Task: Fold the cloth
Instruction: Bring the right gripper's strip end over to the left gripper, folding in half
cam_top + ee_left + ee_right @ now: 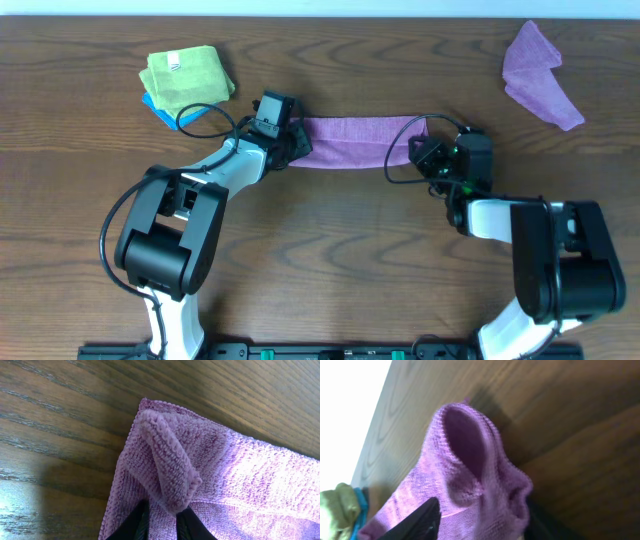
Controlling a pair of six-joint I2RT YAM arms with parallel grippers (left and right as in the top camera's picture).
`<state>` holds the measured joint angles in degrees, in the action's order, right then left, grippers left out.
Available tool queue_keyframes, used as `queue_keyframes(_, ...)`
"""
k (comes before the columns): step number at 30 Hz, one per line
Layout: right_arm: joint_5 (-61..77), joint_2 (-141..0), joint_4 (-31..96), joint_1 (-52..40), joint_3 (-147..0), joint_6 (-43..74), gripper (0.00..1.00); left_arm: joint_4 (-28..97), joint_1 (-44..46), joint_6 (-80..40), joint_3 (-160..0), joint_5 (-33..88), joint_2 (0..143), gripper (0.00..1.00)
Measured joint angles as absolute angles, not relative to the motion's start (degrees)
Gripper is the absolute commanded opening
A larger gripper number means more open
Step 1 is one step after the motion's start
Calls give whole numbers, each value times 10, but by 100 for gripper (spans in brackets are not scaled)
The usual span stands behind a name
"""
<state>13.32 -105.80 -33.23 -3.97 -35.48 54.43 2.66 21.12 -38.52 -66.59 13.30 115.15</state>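
The pinkish-purple cloth [355,141] lies stretched as a long folded band across the middle of the table between my two grippers. My left gripper [296,143] is part open around the cloth's left end; in the left wrist view a fold of the cloth [165,460] rises between the two dark fingers [162,522]. My right gripper [422,150] is closing on the cloth's right end; in the right wrist view the cloth [470,475] bulges in a loop above the fingers [480,520]. Both grippers are just above the wood.
A lime-green cloth [186,77] with a white label lies folded on a blue cloth [158,108] at the back left. A bluer lavender cloth [537,72] lies crumpled at the back right. The green cloth also shows in the right wrist view [337,507].
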Motion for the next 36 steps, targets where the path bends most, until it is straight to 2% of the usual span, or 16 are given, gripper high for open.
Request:
queue_keyframes(3,131,-1077,-360,-39,-356,543,32,27,211,-385,-666,133,1152,20)
queue_keyframes(6,129,-1095,-388,-40,-356,532,12,27,211,-385,-666,133,1152,20)
queue_keyframes(7,126,-1101,-394,-40,-356,526,2,27,211,-385,-666,133,1152,20)
queue_keyframes(8,124,-1105,-398,-40,-355,517,1,27,211,-385,-666,133,1152,20)
queue_keyframes(18,126,-1111,-447,-44,-346,428,1,27,211,-385,-666,133,1152,17)
queue_keyframes(24,147,-1049,-442,-50,-343,409,1,27,211,-385,-666,133,1152,17)
queue_keyframes(36,158,-1009,-404,-128,-375,398,1,27,211,-385,-666,133,1152,15)
